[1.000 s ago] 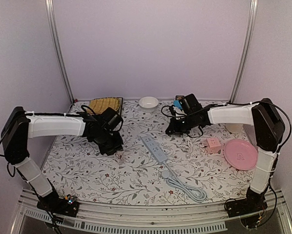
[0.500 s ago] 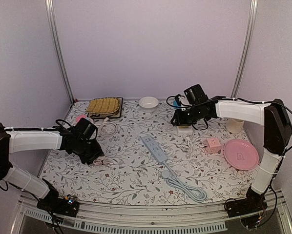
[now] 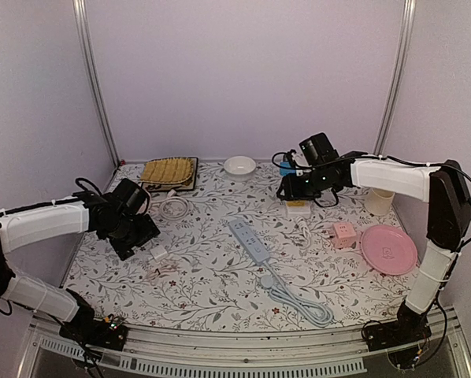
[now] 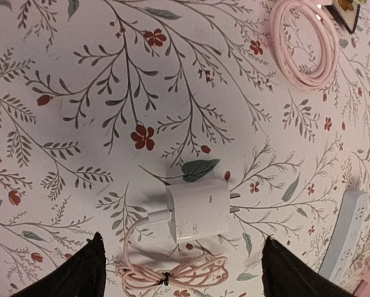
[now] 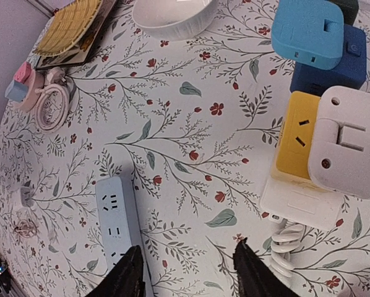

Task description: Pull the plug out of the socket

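Left gripper (image 4: 182, 246) hangs spread wide over one small white square plug (image 4: 197, 213). It lies free on the floral table (image 3: 220, 283), bundled pink cord (image 4: 172, 273) attached, well apart from one long pale-blue power strip (image 3: 250, 242). Right gripper (image 5: 188, 260), fingers apart and holding nothing, hovers near a blue cube socket (image 5: 309, 31), a yellow-and-white cube socket (image 5: 299, 136) and a pink cube socket (image 3: 344, 233).

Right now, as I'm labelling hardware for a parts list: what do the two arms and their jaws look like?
Both the left arm and right arm have white link shells with black joints and wrists. Thin black cables run along them. The jaws are plain black, with no markings visible.
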You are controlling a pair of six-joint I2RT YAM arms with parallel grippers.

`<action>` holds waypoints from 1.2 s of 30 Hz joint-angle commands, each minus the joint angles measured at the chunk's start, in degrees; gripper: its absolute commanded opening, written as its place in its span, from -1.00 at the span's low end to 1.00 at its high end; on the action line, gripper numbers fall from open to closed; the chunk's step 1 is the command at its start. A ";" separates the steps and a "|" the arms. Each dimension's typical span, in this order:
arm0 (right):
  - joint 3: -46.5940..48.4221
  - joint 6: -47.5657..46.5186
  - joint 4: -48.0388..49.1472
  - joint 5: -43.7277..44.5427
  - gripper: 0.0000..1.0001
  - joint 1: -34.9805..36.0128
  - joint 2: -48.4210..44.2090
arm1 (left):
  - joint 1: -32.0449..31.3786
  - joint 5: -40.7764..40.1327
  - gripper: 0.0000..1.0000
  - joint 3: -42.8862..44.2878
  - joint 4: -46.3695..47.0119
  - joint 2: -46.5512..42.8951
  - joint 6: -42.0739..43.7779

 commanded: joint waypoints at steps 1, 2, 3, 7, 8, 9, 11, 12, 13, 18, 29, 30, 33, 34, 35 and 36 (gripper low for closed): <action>2.65 0.63 -1.27 1.10 0.13 -1.90 -2.51 | 0.90 -6.69 0.78 5.69 -7.11 -0.58 3.02; 3.04 0.98 -1.47 1.07 0.22 -2.45 -2.32 | 0.90 -6.89 0.81 6.61 -7.15 -0.40 4.08; 3.61 1.32 -1.72 1.00 0.30 -3.06 -2.08 | 0.90 -6.92 0.82 7.71 -7.11 -0.14 5.23; 6.11 2.27 -2.51 0.96 0.56 -5.81 -0.59 | 0.82 -6.08 0.86 11.82 -6.18 1.38 10.04; 7.00 2.29 -2.85 1.36 0.61 -6.36 0.03 | 0.74 -5.48 0.86 12.63 -5.67 1.79 11.09; 8.19 2.25 -3.46 1.97 0.64 -6.95 0.82 | 0.72 -4.95 0.86 13.35 -5.13 2.19 11.95; 11.72 1.91 -5.35 3.61 0.69 -8.02 3.13 | 0.57 -3.80 0.86 14.44 -4.21 2.93 13.61; 13.55 1.45 -6.52 4.51 0.70 -8.43 4.50 | 0.53 -3.14 0.86 14.81 -3.52 3.26 14.21; 15.55 1.07 -8.59 5.60 0.71 -8.57 6.06 | 0.49 -2.39 0.86 15.18 -2.77 3.61 14.75; 22.06 -1.31 -12.91 9.85 0.78 -8.84 11.80 | -0.56 -0.34 0.86 17.02 -1.88 5.38 16.18; 15.88 2.57 -5.78 -16.24 0.57 -17.76 13.17 | -3.25 0.96 0.86 15.67 -1.36 5.49 14.55; 14.92 3.26 -4.66 -18.98 0.51 -18.12 13.15 | -3.35 1.03 0.86 15.49 -1.28 5.48 14.39; 13.08 5.19 -2.74 -23.78 0.40 -18.60 13.23 | -3.64 1.36 0.86 15.03 -0.90 5.35 13.81; 12.77 5.62 -2.57 -24.32 0.37 -18.61 13.31 | -3.71 1.54 0.86 14.80 -0.73 5.34 13.63; 12.40 5.82 -2.29 -24.70 0.34 -18.63 13.32 | -3.78 1.65 0.86 14.62 -0.54 5.31 13.32; 11.94 6.17 -1.89 -25.16 0.31 -18.69 13.26 | -3.83 1.78 0.86 14.46 -0.36 5.23 13.00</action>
